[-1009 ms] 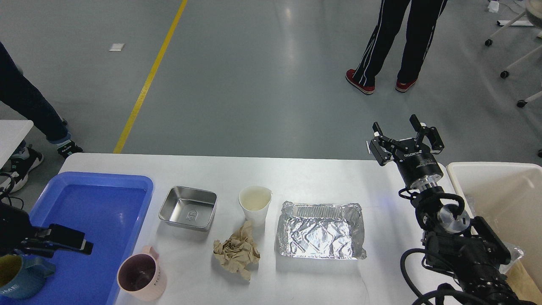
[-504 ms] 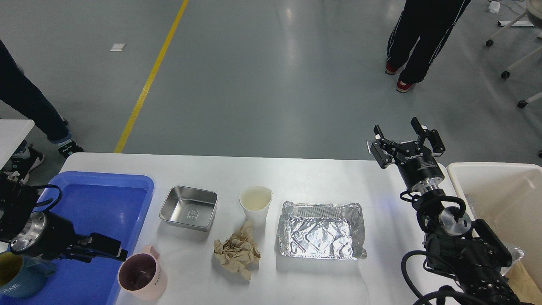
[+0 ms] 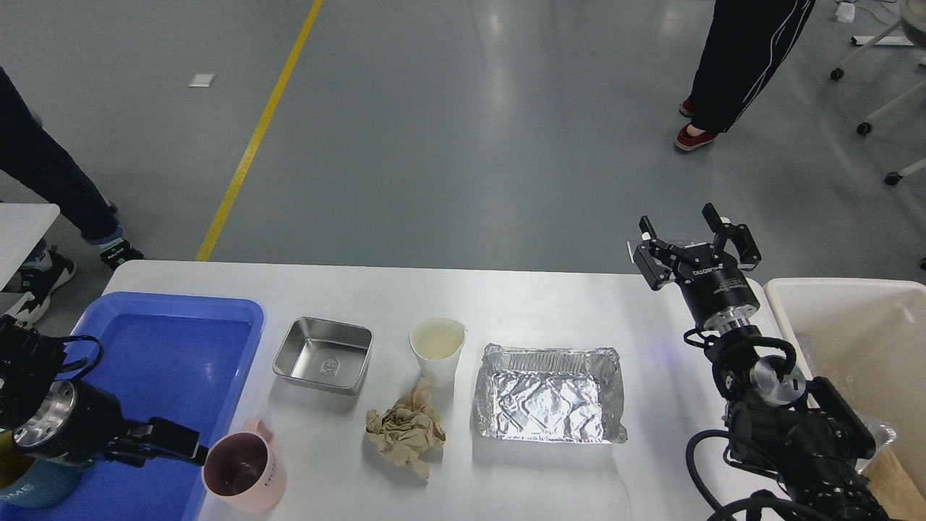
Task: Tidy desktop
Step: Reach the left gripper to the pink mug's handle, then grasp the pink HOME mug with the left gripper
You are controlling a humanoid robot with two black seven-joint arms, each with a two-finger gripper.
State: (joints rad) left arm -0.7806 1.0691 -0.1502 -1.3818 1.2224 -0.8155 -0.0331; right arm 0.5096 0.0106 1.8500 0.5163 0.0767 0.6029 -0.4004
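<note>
The large smooth white rectangular desktop (image 3: 506, 297) with rounded corners fills the lower part of the head view, its far edge running against the grey floor. Near its middle stands a white paper cup (image 3: 436, 348), upright and open at the top. Just in front of the cup lies a crumpled wad of brown paper (image 3: 404, 431), its upper tip touching or nearly touching the cup's base. To the right of both sits a rectangular silver foil tray (image 3: 548, 395) with wrinkled walls. To the left of the cup rests a shallow square stainless-steel dish (image 3: 323, 355), apart from the cup.

At the near left stands a pink plastic mug (image 3: 243, 475), upright, just beside the rim of a blue plastic tray (image 3: 173, 347) that takes up the left end of the desktop. A dark blue mug (image 3: 22, 492) shows at the lower left corner, partly hidden by the arm.

The left gripper (image 3: 173, 443) hangs over the blue tray's right edge, its tip close to the pink mug's rim; it is dark and seen end-on, so I cannot tell how its jaws stand. The right gripper (image 3: 698, 235) is raised over the desktop's far right edge, its two fingers spread apart with nothing between them.

A cream-white plastic bin (image 3: 854, 325) stands off the right end of the desktop. Two people's legs show on the floor beyond.
</note>
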